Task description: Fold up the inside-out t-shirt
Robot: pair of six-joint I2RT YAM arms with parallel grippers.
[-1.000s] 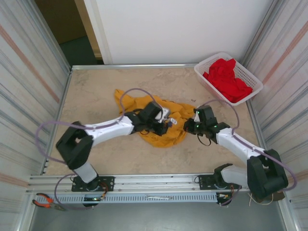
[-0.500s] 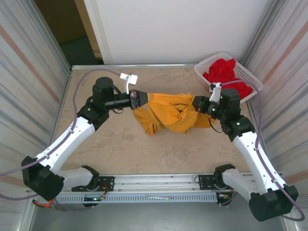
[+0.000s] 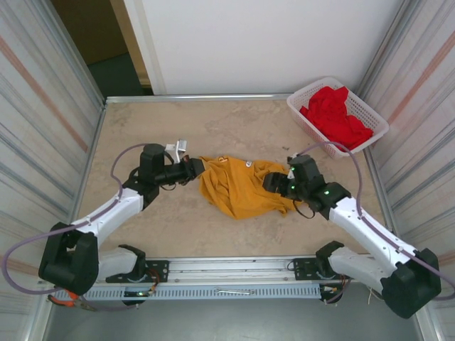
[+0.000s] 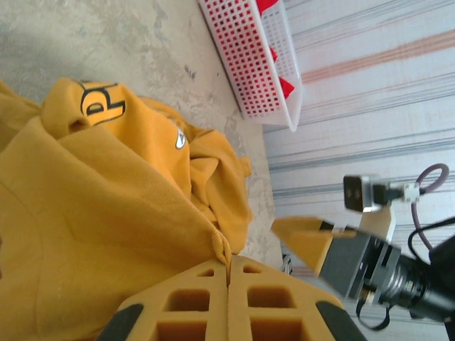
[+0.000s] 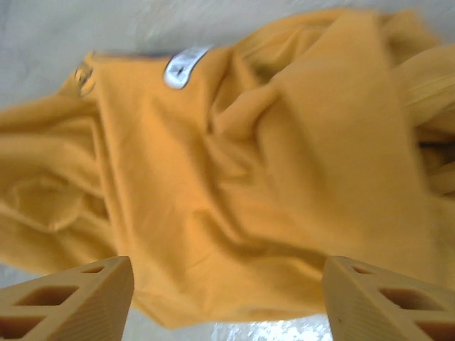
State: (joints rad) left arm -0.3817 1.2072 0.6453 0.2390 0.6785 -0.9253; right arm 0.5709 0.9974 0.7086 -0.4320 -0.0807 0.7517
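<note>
The inside-out t-shirt (image 3: 238,188) is mustard yellow and lies crumpled in the middle of the table, with a small white tag (image 3: 249,165) near its far edge. My left gripper (image 3: 201,169) is shut on the shirt's left edge. In the left wrist view its closed fingertips (image 4: 229,273) pinch a fold of the yellow cloth (image 4: 106,213). My right gripper (image 3: 274,183) stands open at the shirt's right side. Its two fingers (image 5: 78,295) are wide apart above the fabric (image 5: 249,177) with nothing between them. The tag (image 5: 181,67) also shows there.
A white basket (image 3: 370,109) holding a bright red garment (image 3: 334,117) stands at the back right corner. It also appears in the left wrist view as a white basket (image 4: 249,64). Striped curtains close both sides. Pliers (image 3: 67,297) lie on the front rail at the left.
The shirt was stretched between both raised grippers; now it has come down onto the table. The right gripper has opened and let go. The left arm has lowered, still gripping.
</note>
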